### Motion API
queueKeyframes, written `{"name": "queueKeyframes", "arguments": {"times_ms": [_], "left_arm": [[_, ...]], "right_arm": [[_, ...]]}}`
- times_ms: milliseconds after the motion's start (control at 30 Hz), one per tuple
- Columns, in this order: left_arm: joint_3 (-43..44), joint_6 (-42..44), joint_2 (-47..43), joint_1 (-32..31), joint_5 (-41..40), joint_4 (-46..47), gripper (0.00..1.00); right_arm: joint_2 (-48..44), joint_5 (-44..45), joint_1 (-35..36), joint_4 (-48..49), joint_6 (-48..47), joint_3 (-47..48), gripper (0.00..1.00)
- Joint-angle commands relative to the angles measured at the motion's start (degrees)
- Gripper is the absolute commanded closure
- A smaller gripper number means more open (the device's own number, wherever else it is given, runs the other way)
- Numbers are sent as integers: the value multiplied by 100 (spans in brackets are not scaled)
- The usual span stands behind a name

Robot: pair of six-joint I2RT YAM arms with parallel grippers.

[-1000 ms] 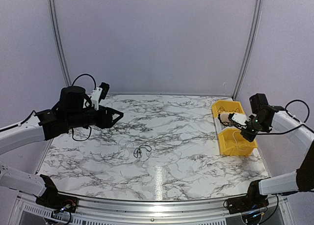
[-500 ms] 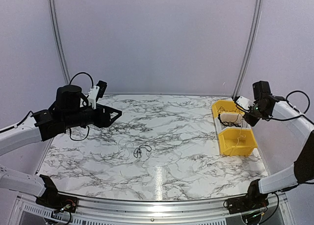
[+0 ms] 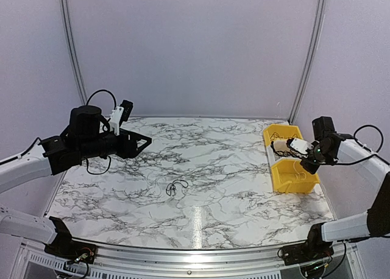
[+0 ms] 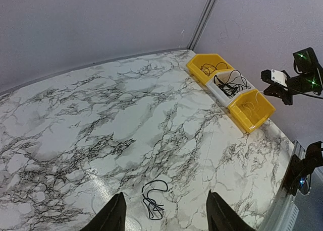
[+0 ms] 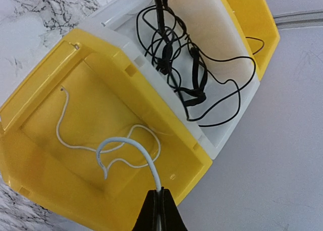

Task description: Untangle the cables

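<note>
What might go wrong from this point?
The right end effector pinches the pale cable near the rim of the yellow bin; released there, its tail might drape outside. The black cables in the adjoining white bin look intertwined; a low pass could snag them.

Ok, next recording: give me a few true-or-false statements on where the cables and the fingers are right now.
1. The right fingers are shut on a pale cable. True.
2. The left fingers grip the black cable. False: they are open and empty; it lies on the table.
3. The white bin holds black cables. True.
4. The near yellow bin is empty. False: a white wire lies in it.
</note>
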Motion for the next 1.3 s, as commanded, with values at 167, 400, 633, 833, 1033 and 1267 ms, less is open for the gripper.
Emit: {"name": "queueKeyframes", "arguments": {"times_ms": [167, 400, 633, 833, 1033, 1267], "left_arm": [[-38, 26, -62, -14, 77, -36, 44], [-55, -21, -41, -16, 86, -37, 44], [-127, -531, 197, -64, 71, -38, 44], [-715, -1328, 702, -93, 213, 164, 44], [-1424, -1667, 1111, -104, -118, 743, 43], [-1425, -1525, 1756, -99, -519, 1109, 43]], "right_arm": [[363, -455, -50, -743, -61, 117, 70], [143, -1115, 5, -1854, 192, 1394, 54], [27, -2428, 300, -1797, 567, 1878, 52], [218, -2763, 2000, -277, 1435, 1421, 56], [1431, -3455, 2870, 299, 1527, 1760, 63], [2930, -2793, 4059, 953, 1279, 2384, 65]]}}
